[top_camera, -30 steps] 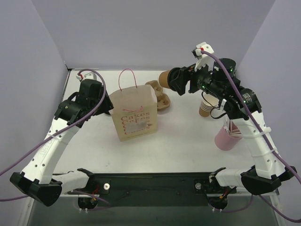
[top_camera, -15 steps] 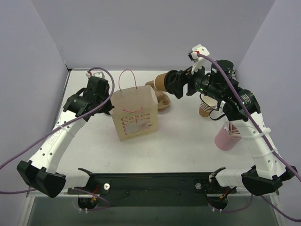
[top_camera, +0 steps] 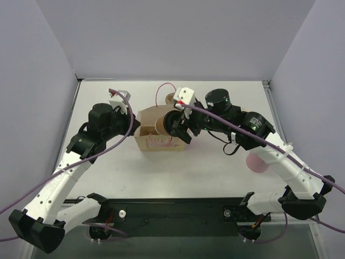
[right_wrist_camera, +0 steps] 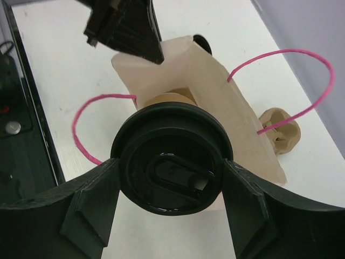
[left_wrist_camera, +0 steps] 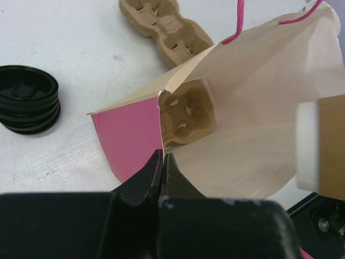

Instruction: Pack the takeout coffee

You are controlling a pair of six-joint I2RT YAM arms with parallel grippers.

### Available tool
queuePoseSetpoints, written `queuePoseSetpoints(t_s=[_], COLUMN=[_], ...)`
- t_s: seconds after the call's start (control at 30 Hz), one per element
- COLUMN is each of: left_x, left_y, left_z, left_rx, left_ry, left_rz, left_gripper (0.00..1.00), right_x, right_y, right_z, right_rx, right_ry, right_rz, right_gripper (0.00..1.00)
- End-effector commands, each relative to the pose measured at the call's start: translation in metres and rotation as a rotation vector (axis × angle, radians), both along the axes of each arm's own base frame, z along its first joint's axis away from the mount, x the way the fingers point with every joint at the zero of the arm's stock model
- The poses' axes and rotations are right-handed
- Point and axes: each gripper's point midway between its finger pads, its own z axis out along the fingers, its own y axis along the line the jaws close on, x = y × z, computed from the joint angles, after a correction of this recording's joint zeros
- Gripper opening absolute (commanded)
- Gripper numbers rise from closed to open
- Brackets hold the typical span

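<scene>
My right gripper point(top_camera: 176, 125) is shut on the takeout coffee point(top_camera: 161, 125), a brown paper cup. Its fingers clamp the black lid point(right_wrist_camera: 172, 159) from both sides. The cup lies sideways, with its base end point(left_wrist_camera: 308, 147) in the open mouth of the tan paper bag point(top_camera: 154, 142). The bag stands upright and has pink string handles. My left gripper point(left_wrist_camera: 162, 159) is shut on the bag's rim at a corner fold point(top_camera: 136, 125) and holds the mouth apart. A moulded cup holder point(left_wrist_camera: 186, 114) lies inside the bag.
A second tan cup holder point(left_wrist_camera: 164, 27) lies on the table behind the bag. A stack of loose black lids point(left_wrist_camera: 27, 105) stands to the bag's left. A pink container point(top_camera: 257, 162) at the right is partly hidden by my right arm. Walls enclose three sides.
My left gripper closed on the bag's rim. My right arm swung left, carrying the coffee from the back right to the bag's mouth.
</scene>
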Motion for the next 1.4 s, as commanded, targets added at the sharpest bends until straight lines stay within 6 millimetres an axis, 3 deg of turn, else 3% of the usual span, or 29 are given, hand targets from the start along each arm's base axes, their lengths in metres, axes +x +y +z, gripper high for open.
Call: queuePoseSetpoints(t_s=[0.0, 0.27, 0.47, 0.53, 0.67, 0.97, 1.37], left_x=[-0.009, -0.023, -0.019, -0.016, -0.024, -0.058, -0.096], left_y=[-0.020, -0.018, -0.014, -0.003, 0.014, 0.044, 0.046], left_z=[0.036, 0.033, 0.034, 0.032, 0.029, 0.022, 0.001], left_rx=[-0.028, -0.011, -0.010, 0.009, 0.053, 0.006, -0.107], left_ry=[-0.219, -0.270, -0.275, -0.251, -0.213, -0.130, 0.063], left_rz=[-0.201, -0.253, -0.216, -0.150, -0.090, 0.049, 0.096], left_gripper=[0.00, 0.00, 0.01, 0.16, 0.30, 0.42, 0.50], right_x=[0.000, -0.012, -0.033, -0.040, -0.047, -0.046, -0.044], right_y=[-0.007, -0.012, -0.005, -0.002, 0.005, 0.013, 0.024], right_z=[-0.021, -0.066, -0.084, -0.090, -0.101, -0.114, -0.116], right_rx=[-0.131, -0.326, -0.386, -0.396, -0.428, -0.466, -0.481], right_ry=[-0.092, -0.126, -0.124, -0.116, -0.108, -0.100, -0.109], right_rz=[0.002, 0.040, 0.083, 0.092, 0.081, 0.050, 0.042], right_gripper=[0.41, 0.40, 0.39, 0.38, 0.39, 0.38, 0.38])
